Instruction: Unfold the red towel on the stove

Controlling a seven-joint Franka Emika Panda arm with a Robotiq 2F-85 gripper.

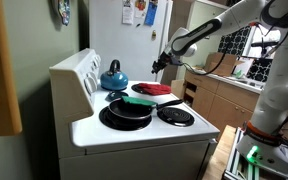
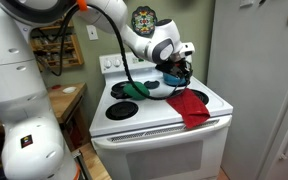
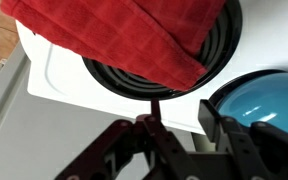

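Pan (image 1: 124,114) holds green cloth (image 1: 140,100); hand (image 3: 179,118) spread, empty, near red towel (image 3: 124,35).

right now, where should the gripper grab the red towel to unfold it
Probably the corner of the red towel nearest the gripper, taken from above on the kettle side. That corner lies flat over the burner; the opposite end hangs off the stove front.

red towel (image 3: 124,40) — woven cloth, matt; stove (image 3: 64,85) — glossy enamel.
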